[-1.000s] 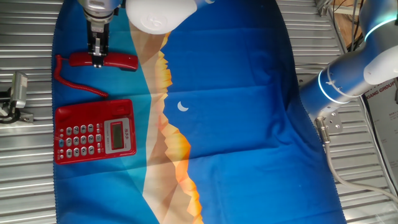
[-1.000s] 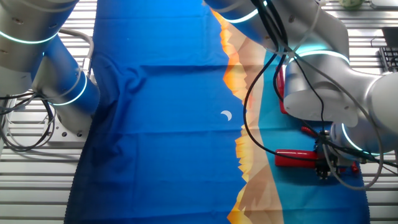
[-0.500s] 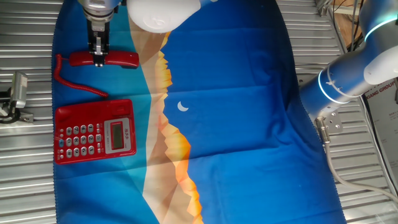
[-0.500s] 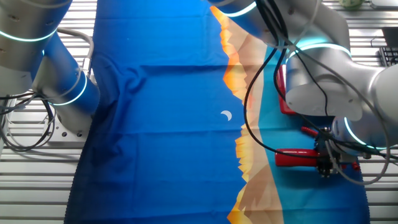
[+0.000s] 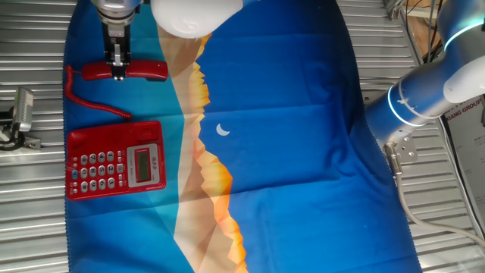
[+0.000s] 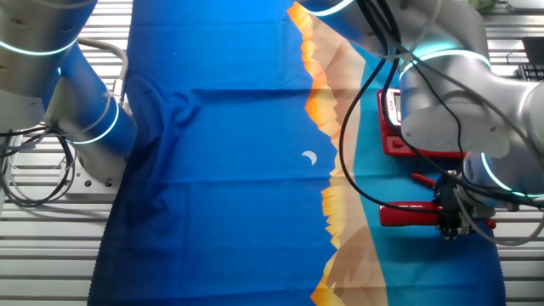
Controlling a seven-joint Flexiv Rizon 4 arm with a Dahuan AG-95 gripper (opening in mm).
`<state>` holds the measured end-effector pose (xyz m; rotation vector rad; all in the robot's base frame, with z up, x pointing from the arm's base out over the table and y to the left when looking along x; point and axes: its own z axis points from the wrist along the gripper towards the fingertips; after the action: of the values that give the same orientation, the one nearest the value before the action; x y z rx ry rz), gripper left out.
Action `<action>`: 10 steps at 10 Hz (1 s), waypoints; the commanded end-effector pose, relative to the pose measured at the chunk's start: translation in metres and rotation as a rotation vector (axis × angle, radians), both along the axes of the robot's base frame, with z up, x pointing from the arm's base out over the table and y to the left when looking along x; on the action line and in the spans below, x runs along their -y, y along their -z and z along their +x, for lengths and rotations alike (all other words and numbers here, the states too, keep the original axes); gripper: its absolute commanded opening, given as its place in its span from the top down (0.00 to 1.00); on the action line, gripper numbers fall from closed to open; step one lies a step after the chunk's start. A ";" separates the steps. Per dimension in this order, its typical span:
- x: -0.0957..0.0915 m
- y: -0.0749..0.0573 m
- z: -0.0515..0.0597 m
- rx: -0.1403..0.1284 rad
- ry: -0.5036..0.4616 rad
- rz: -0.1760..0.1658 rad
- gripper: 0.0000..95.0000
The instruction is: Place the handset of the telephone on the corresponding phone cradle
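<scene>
The red handset [image 5: 148, 71] is held crosswise above the far left of the blue cloth, and my gripper [image 5: 118, 73] comes down from above, shut on its middle. The other fixed view shows the handset [image 6: 406, 215] with the gripper [image 6: 449, 229] clamped near its right part. A thin red cord [image 5: 95, 105] runs from the handset toward the telephone [image 5: 117, 161], a red base with grey buttons and a small display. The phone cradle [image 5: 114, 132] is the bare red strip on the base's side toward the handset. In the other fixed view my arm hides most of the base [image 6: 390, 136].
A blue cloth [image 5: 288, 152] with an orange mountain print covers the table. A second blue-and-white arm [image 5: 424, 91] stands at the cloth's right edge. A small metal fixture [image 5: 21, 114] sits on the slatted tabletop left of the cloth.
The gripper and the handset have risen slightly, with the handset still held. The base has not moved.
</scene>
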<state>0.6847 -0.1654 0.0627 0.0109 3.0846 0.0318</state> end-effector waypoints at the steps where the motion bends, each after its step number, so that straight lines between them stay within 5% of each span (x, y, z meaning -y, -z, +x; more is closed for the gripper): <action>1: -0.001 -0.001 0.000 0.001 -0.001 0.001 1.00; 10: -0.019 -0.002 0.011 -0.004 0.018 -0.005 1.00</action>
<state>0.6963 -0.1459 0.0647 0.0384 3.0897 0.0193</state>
